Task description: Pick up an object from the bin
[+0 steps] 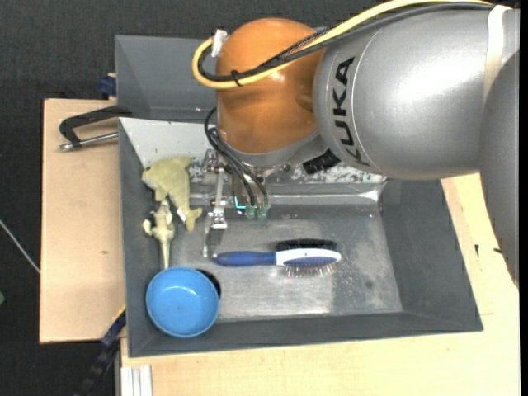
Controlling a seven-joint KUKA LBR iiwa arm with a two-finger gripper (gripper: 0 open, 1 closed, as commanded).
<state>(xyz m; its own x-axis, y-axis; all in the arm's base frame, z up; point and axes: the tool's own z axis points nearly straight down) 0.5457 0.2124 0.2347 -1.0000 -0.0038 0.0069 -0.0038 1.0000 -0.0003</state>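
My gripper (214, 221) hangs below the orange wrist cover, low over the left half of the bin. Just to its left lies a pale yellow plastic toy figure (169, 190), whose lower limb reaches right up against the gripper's metal parts. Directly below the gripper lies a brush with a blue handle and a white, black-bristled head (280, 258), stretched left to right on the bin floor. A round blue bowl (182, 301) sits in the front left corner.
The big silver arm and its orange cover with a yellow cable hide the back and right of the bin. The bin's sloping walls rise close to the toy at the left and the bowl at the front.
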